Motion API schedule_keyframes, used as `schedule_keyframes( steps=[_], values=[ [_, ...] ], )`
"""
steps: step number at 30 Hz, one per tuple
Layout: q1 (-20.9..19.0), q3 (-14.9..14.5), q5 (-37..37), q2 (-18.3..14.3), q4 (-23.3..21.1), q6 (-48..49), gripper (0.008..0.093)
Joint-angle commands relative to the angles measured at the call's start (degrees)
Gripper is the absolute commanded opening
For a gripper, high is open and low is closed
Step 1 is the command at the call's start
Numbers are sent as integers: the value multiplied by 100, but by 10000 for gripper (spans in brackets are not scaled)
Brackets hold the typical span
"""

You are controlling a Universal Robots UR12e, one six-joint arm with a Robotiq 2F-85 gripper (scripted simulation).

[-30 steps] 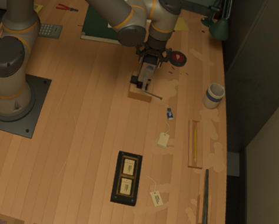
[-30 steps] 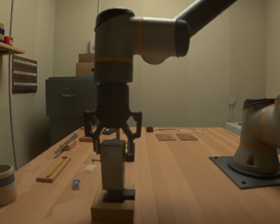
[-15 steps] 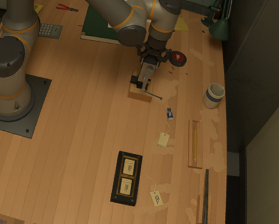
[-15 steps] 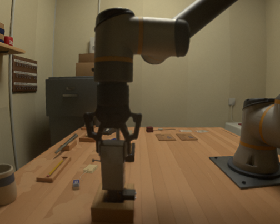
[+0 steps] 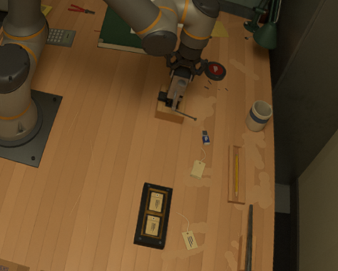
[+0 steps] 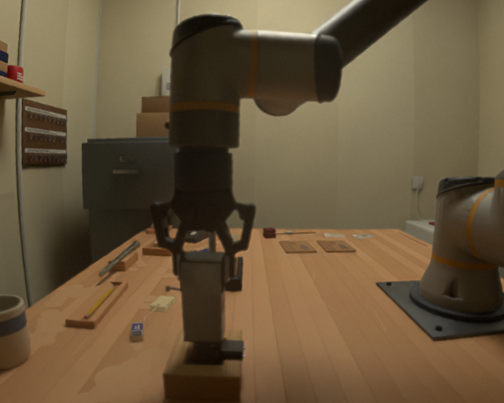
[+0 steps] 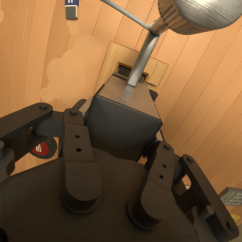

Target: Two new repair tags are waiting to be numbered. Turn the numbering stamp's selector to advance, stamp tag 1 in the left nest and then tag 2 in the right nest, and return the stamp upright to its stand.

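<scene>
My gripper [image 6: 203,262] points straight down over the wooden stand [image 6: 203,375] near the middle of the bench. The numbering stamp [image 6: 203,302] is gripped by it at the top of its grey body. The stamp stands upright in the stand [image 5: 169,114]. A thin metal lever [image 5: 185,115] sticks out from the stamp's side. In the wrist camera the stamp body [image 7: 124,115] sits between the fingers [image 7: 120,134]. The black tray [image 5: 153,216] with two nests lies nearer the bench's front. A tag [image 5: 156,201] lies in one nest and a second tag [image 5: 152,226] in the other.
Behind the stand lie a green mat [image 5: 120,33], a red round pad [image 5: 216,70] and a desk lamp [image 5: 266,27]. A mug [image 5: 258,115], an eraser [image 5: 206,137], loose tags [image 5: 198,169], a pencil tray [image 5: 237,174] and a steel rod [image 5: 249,247] sit to the right.
</scene>
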State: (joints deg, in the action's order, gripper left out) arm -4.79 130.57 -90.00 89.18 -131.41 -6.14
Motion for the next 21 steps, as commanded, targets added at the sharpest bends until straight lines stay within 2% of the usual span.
schedule_keyframes(
  steps=[1,4,21],
  values=[
    [0,-3,0,-1,-5,0,140],
    [0,-3,0,-1,-5,0,80],
    [0,-11,0,13,17,0,80]
  ],
)
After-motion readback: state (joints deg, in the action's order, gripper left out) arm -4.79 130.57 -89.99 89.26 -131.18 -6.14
